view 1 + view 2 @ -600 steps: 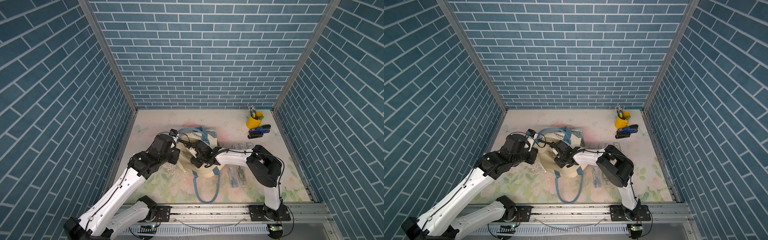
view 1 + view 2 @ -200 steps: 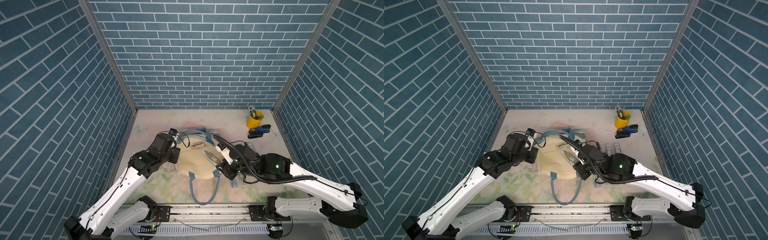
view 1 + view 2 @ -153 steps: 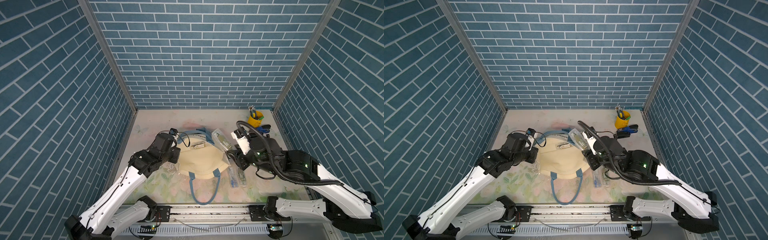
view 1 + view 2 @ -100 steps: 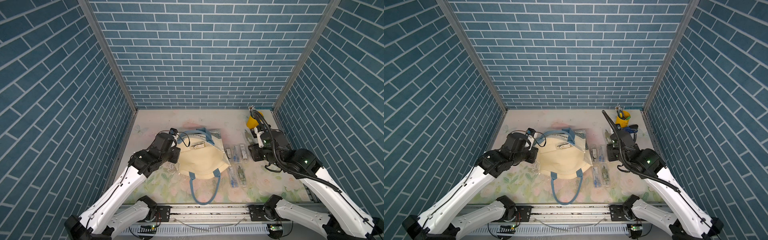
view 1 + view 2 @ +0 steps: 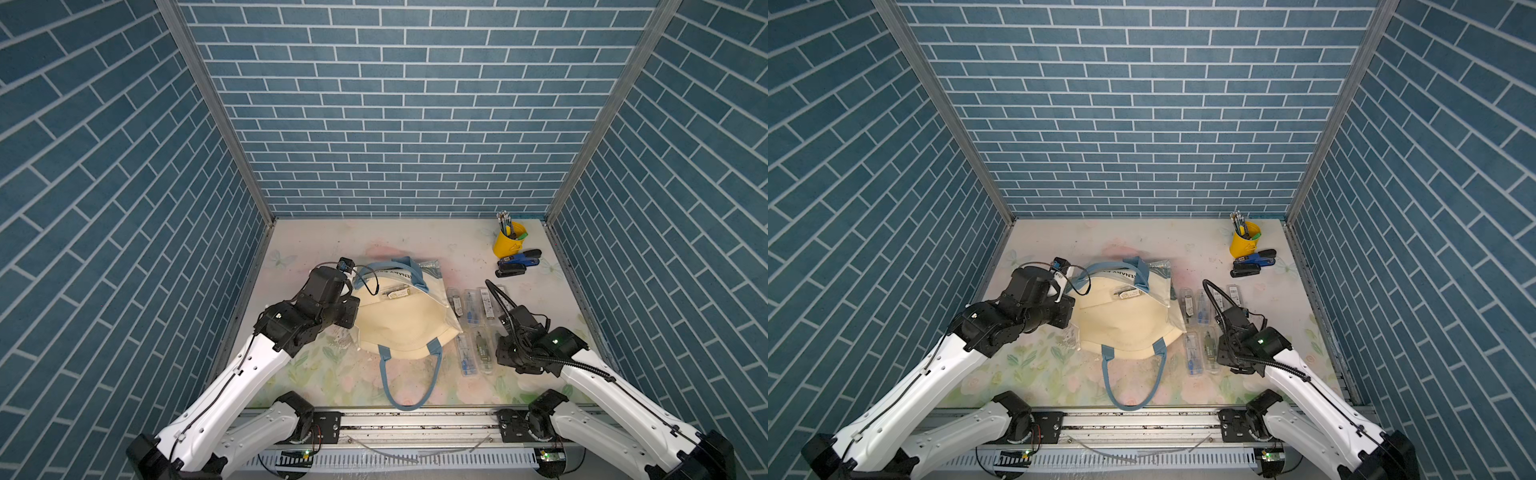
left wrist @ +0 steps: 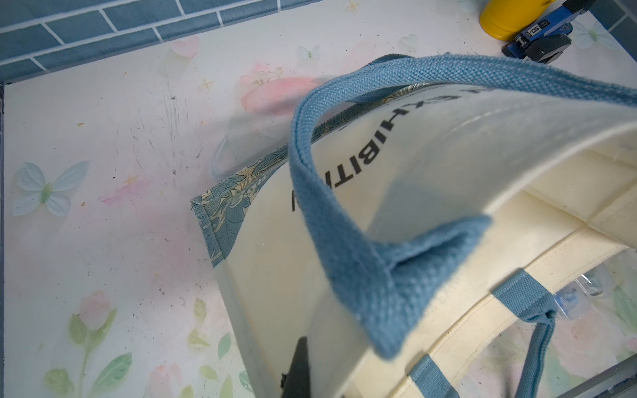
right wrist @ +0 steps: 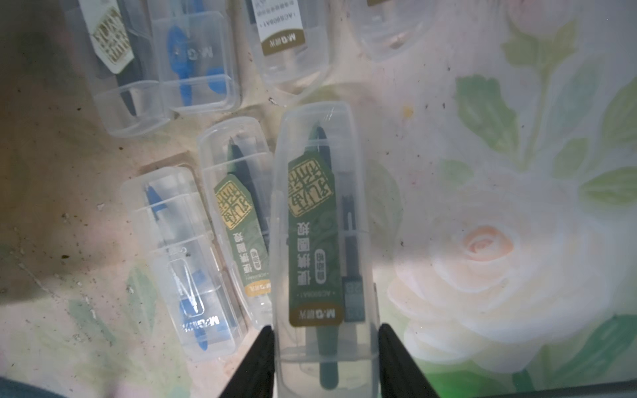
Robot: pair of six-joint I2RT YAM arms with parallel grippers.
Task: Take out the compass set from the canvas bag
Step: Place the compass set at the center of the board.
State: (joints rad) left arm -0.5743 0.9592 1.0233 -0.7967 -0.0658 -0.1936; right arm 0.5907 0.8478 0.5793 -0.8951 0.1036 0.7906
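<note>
Floral tabletop (image 5: 374, 237), walled in by blue brick pattern on three sides.

Near the middle, in both top views, the canvas bag (image 5: 399, 324): cream, lying down with its mouth spread wide. One blue handle (image 5: 409, 382) trailing toward the front edge, the other at the far side beside the dark lettering. In the left wrist view, the lettered side lifted, with a blue-green floral band along the base.

Left gripper (image 6: 298, 365) at the bag's left edge, closed tight, seemingly pinching the cream cloth of the rim. Only one dark finger visible in the wrist view; hidden under the wrist in the top views.

Right gripper (image 7: 325, 344) to the right of the bag and clear of it, low over the tabletop. Partly open and clamped on both long sides of the compass set (image 7: 320, 241), a clear plastic case with a green and gold label, outside the bag. Cannot tell whether resting on the tabletop or held just above.

Between that and the bag, other cases (image 5: 469, 305) of the same clear kind in two loose rows, some holding blue compasses, one bearing the same green label. One more case (image 5: 395, 293) showing within the bag's open mouth, near the far handle.

In the far right corner, a yellow cup (image 5: 509, 245) of upright pens. Just in front, a blue and black stapler (image 5: 519, 264).
</note>
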